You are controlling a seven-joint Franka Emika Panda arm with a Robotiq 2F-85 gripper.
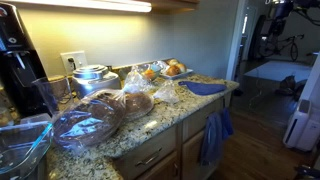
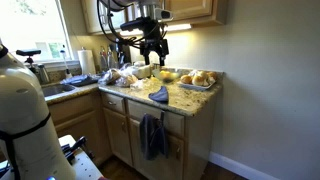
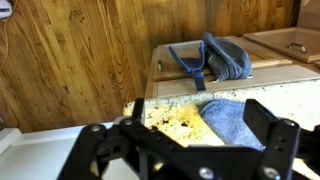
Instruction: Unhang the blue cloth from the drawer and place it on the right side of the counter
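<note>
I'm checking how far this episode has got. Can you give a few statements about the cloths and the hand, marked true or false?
1. A hanging blue cloth drapes from the drawer. True.
2. The hand grips it. False: the hand is open above the counter, holding nothing.
3. A second blue cloth lies on the counter. True.
4. The counter holds only that cloth. False: bagged bread and other items sit there too.

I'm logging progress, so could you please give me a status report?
Gripper open, empty, above counter. Blue cloth lies near counter edge; hanging cloth on drawer below. Bagged bread nearby, not blocking.
</note>
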